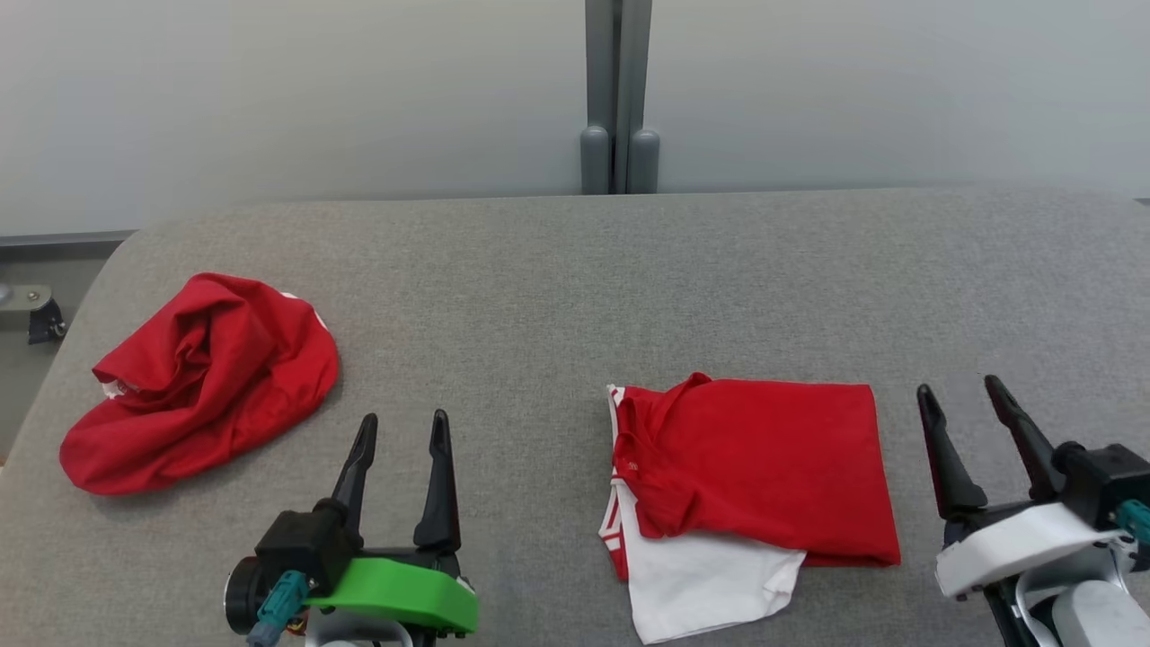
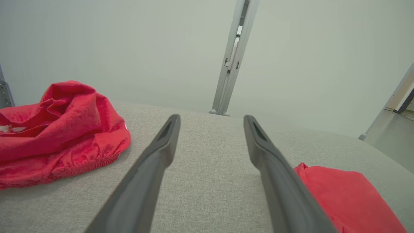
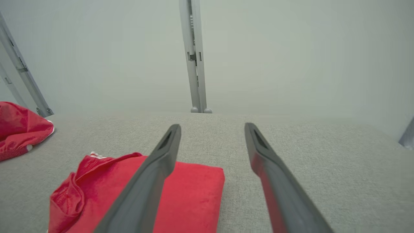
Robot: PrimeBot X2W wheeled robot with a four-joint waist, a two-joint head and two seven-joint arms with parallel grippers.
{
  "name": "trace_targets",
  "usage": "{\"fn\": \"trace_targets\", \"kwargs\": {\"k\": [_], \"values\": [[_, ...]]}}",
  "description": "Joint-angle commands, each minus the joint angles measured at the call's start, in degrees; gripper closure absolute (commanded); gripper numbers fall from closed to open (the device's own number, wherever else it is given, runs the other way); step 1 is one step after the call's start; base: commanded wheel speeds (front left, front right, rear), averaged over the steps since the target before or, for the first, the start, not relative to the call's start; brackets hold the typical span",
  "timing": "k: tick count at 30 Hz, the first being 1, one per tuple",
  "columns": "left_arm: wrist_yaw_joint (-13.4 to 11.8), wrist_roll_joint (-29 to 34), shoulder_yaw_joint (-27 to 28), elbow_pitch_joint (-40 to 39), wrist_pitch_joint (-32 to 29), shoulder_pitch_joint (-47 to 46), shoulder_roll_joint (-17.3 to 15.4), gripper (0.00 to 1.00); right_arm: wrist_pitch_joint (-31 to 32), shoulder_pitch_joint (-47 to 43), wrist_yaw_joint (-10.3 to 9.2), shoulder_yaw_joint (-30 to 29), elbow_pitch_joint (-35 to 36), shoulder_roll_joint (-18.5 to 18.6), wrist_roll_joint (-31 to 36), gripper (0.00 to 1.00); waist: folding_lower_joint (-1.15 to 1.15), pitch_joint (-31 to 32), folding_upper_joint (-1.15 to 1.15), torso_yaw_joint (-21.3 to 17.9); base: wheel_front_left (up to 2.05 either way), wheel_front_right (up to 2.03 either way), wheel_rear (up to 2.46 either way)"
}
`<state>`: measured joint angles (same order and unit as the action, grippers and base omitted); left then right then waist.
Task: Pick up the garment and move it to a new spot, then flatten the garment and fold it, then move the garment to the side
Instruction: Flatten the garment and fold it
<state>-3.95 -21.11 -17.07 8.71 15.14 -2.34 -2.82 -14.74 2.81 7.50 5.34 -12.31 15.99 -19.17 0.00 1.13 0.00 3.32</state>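
The folded red jersey shirt with a white panel (image 1: 764, 458) lies on the grey fabric-covered table (image 1: 539, 270), over towards the robot's right. It is squared up fairly well, though the white layer sticks out from under the near edge. The right gripper (image 1: 959, 388) stands just beside its right edge, fingers spread wide and holding nothing, clear of the cloth. The left gripper (image 1: 403, 419) sits well to the left of the shirt, its fingers also wide and empty.

Further left lies a crumpled red garment heap (image 1: 202, 382), untouched, with an elastic-looking hem showing in the left wrist view.

To my eye the fold is done and what remains is shifting the shirt aside. To do that well I'd have the fingers come in low along one edge and catch every layer at once, the loose white one included. Then slide or lift it evenly so the stack doesn't peel open. A pinch on the top layer alone would undo the fold.

As for writing, there's a tiny pale mark near the collar and bits of white trim on both garments. From here it's too small to read, so I can't name a brand.
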Motion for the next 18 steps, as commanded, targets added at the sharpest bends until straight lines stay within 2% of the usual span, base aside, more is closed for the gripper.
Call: {"fn": "trace_targets", "kwargs": {"k": [1, 4, 10, 17, 18], "values": [[0.4, 0.3, -0.4, -0.3, 0.0, 1.4, -0.2, 0.0, -0.5, -1.9, -0.02, -1.3, 1.8, -1.0, 1.6, 0.0, 0.0, 0.3, 0.0, -0.6, 0.0, 0.0, 0.0], [-0.2, 2.0, -1.3, 0.0, 0.0, 2.1, -0.2, 0.0, -0.5, -4.9, -0.03, -4.0, 4.8, -2.6, 4.4, 0.0, 0.0, 0.5, 0.0, -0.9, 0.0, 0.0, 0.0], [-1.9, 2.6, -1.9, -0.3, 0.0, 3.7, -0.2, 0.0, -0.5, -7.7, -0.03, -5.7, 7.6, -5.1, 6.7, 0.0, 0.0, 0.6, 0.0, -1.3, 0.0, 0.0, 0.0], [-0.9, 2.8, -2.2, -0.2, 0.0, 3.0, -0.2, 0.0, -0.5, -7.8, -0.03, -5.9, 7.7, -5.2, 7.7, 0.0, 0.0, 0.0, 0.0, -0.7, 0.0, 0.0, 0.0], [-0.7, 2.8, -2.3, -0.2, 0.0, 2.7, -0.2, 0.0, -0.5, -7.4, -0.03, -5.5, 7.3, -5.1, 7.8, 0.13, 0.0, -0.3, 0.0, -0.5, 0.0, 0.0, 0.0]]}}
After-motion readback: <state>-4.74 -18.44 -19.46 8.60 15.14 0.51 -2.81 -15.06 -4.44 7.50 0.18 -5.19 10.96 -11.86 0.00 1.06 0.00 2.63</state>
